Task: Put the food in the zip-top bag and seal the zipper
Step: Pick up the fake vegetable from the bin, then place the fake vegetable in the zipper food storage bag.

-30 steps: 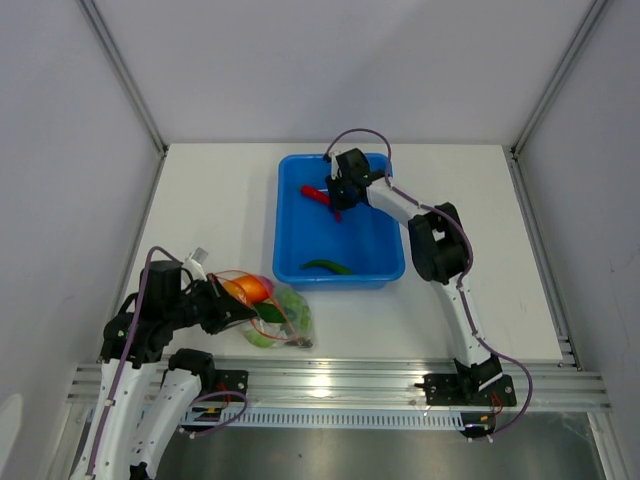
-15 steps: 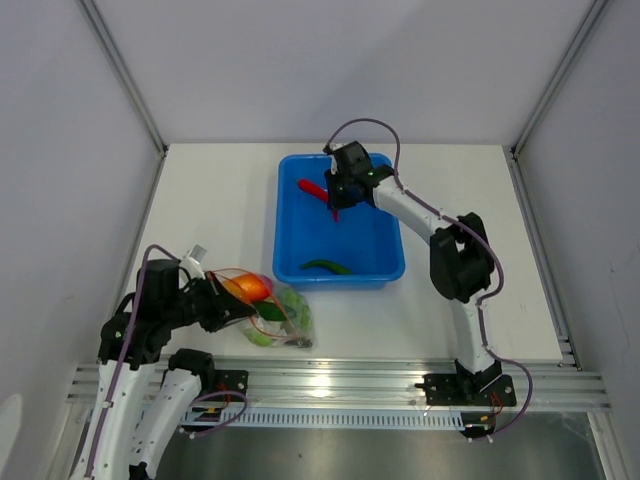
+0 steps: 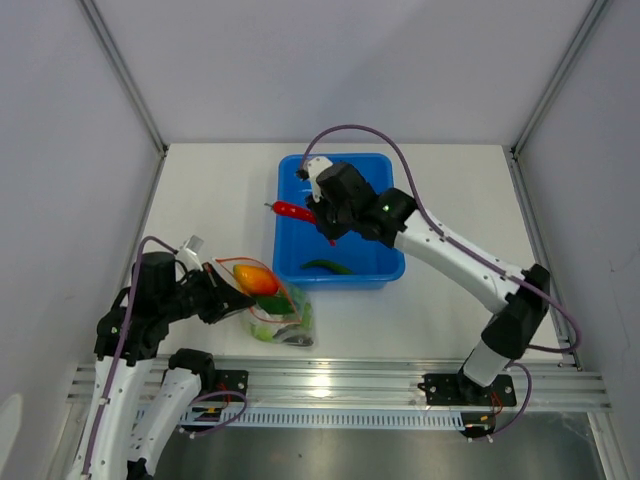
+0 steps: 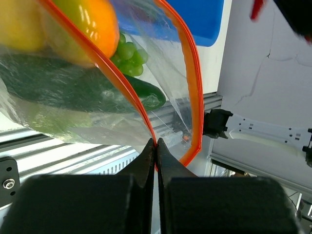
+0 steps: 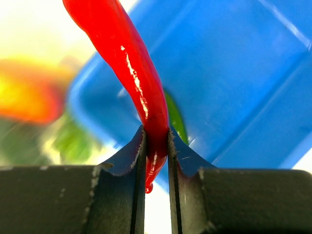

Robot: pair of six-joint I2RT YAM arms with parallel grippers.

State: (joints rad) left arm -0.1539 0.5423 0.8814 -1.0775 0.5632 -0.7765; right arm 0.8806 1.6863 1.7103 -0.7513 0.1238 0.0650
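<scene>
My right gripper (image 3: 320, 217) is shut on the red chili (image 3: 291, 211) and holds it in the air over the left rim of the blue bin (image 3: 390, 262). In the right wrist view the chili (image 5: 132, 63) sticks up from between the fingers, with my gripper (image 5: 156, 142) clamped near its thin end. My left gripper (image 3: 227, 297) is shut on the orange-red zipper (image 4: 155, 142) of the clear zip-top bag (image 3: 290, 322) and holds its mouth open. In the bag lie a yellow-orange piece (image 3: 257, 278), a dark green cucumber (image 4: 73, 90) and green grapes (image 4: 129, 53).
The blue bin (image 5: 243, 73) stands mid-table and holds one green pepper (image 3: 327, 266). The bag lies at the near left, just off the bin's front left corner. A metal rail (image 3: 340, 382) runs along the table's near edge.
My right arm has lifted the chili out of the bin's far part and carried it left and nearer, over the bin's left rim. My left gripper has raised the bag's mouth slightly.
</scene>
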